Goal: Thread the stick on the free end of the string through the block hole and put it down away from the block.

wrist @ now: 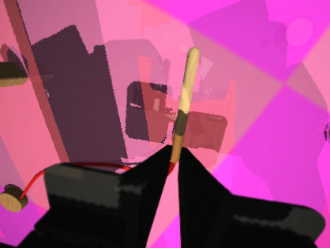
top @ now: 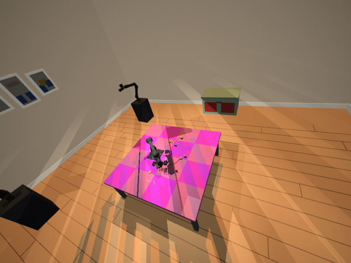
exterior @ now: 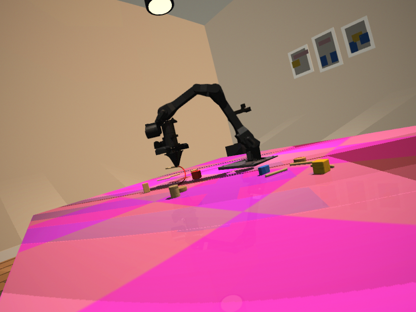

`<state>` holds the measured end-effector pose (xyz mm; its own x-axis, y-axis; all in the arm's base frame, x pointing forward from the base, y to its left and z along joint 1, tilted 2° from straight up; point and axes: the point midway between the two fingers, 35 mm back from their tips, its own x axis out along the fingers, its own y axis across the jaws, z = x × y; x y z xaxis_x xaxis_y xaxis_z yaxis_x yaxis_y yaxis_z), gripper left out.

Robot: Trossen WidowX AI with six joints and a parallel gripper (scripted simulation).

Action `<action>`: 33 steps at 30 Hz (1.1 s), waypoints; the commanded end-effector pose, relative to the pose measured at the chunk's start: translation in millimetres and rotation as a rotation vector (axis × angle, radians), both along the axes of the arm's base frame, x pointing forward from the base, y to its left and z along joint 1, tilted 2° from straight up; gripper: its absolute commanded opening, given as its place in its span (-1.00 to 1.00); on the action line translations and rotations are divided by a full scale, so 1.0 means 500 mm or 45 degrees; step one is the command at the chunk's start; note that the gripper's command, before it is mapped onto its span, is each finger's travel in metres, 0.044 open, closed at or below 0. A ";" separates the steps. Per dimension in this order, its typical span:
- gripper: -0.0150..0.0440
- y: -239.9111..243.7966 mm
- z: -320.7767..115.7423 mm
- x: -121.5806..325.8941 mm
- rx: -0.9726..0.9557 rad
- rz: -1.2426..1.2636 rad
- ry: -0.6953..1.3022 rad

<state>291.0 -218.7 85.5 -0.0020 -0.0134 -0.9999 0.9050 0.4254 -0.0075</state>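
Note:
My gripper (top: 160, 167) (exterior: 176, 166) (wrist: 175, 151) is shut on the tail end of the string's thin wooden stick (exterior: 172, 167) (wrist: 191, 73), above the table. The stick points away from the fingertips, nearly level. The red string (exterior: 184, 173) (wrist: 79, 163) leaves the fingertips and curves down to the round wooden button (top: 180, 158) (exterior: 182, 188) (wrist: 13, 200). A small red block (exterior: 195, 174) stands on the table beyond the button; the arm seems to hide it in the top view. No hole can be made out in it here, and I cannot tell which block has the hole.
A wooden cylinder (top: 184, 155) (exterior: 174, 190) stands by the button. A small upright wooden piece (top: 176, 170) (exterior: 145, 187) (wrist: 12, 74) stands nearby. A blue block (top: 175, 145) (exterior: 263, 170), a yellow block (top: 181, 137) (exterior: 320, 166), loose sticks and a wooden disc (top: 149, 171) lie farther off.

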 end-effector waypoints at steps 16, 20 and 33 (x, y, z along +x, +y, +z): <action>-0.49 0.013 -0.001 0.037 0.003 0.902 0.011; -0.49 0.015 -0.001 0.045 0.003 1.091 0.013; -0.49 0.026 -0.001 0.067 0.002 1.703 0.020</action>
